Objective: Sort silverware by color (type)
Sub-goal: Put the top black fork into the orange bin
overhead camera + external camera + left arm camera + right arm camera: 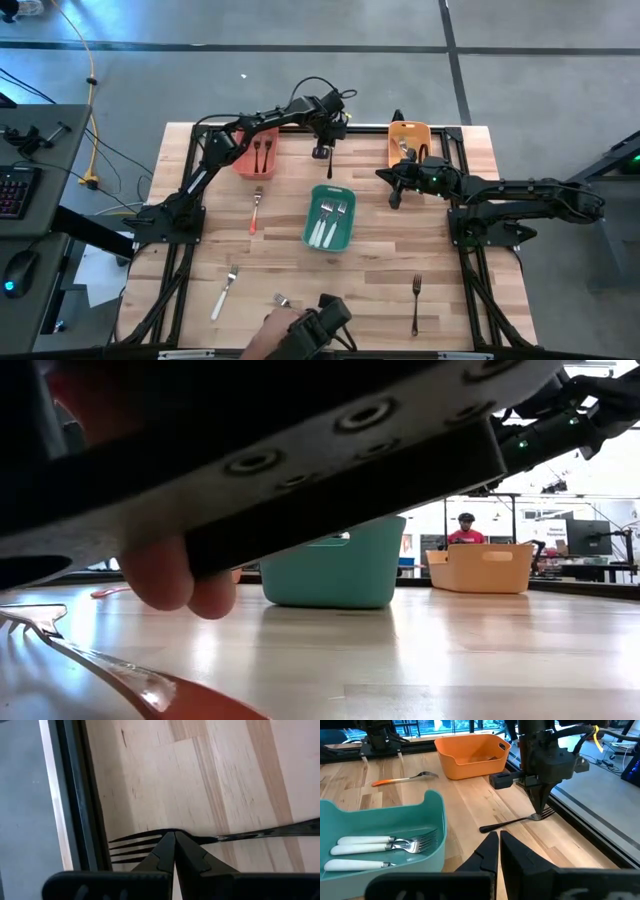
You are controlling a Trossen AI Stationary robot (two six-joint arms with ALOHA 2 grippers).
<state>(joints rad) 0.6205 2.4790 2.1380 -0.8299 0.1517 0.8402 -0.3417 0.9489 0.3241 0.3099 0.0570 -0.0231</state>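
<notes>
Left gripper [174,836] is clenched on a dark fork [135,845] at the far tabletop edge. Right gripper [395,197] waits closed and empty. The teal bin [308,228] holds white pieces, but loose forks [416,300] remain unsorted.

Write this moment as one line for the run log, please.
left gripper: jaws shut, tips at neck of dark fork on table | right gripper: jaws shut, waiting beside teal bin | teal bin: white forks inside

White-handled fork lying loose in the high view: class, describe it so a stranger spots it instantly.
On the wooden table, look toward the picture's lower left. The white-handled fork lies there alone on bare wood, slanted; every other white-handled piece sits in the teal bin.
</notes>
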